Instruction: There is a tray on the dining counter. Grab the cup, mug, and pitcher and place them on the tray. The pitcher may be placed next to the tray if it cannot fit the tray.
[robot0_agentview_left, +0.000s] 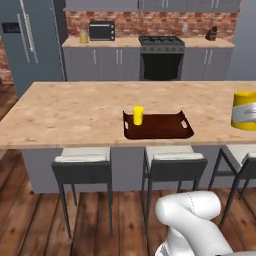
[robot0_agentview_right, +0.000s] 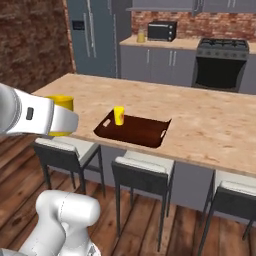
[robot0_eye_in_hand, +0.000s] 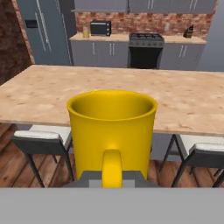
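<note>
I have the mug (robot0_eye_in_hand: 112, 131) clenched in the fingers (robot0_eye_in_hand: 112, 177), gripped at its loop handle, mouth up, held in the air off the near edge of the worktop (robot0_agentview_left: 75, 112) and above the stools (robot0_agentview_left: 82, 167). From the left base camera the mug (robot0_agentview_left: 244, 110) sits at the far right edge of frame; from the right base camera it (robot0_agentview_right: 61, 114) hangs at the far left, partly behind the arm. The tray (robot0_agentview_right: 137, 131) lies close to the worktop's near edge, its long side roughly along that edge. The cup (robot0_agentview_left: 138, 115) stands upright in the tray's left end, leaving the rest of the tray (robot0_agentview_left: 162, 125) bare. Wide open worktop lies on both sides of the tray and behind it.
</note>
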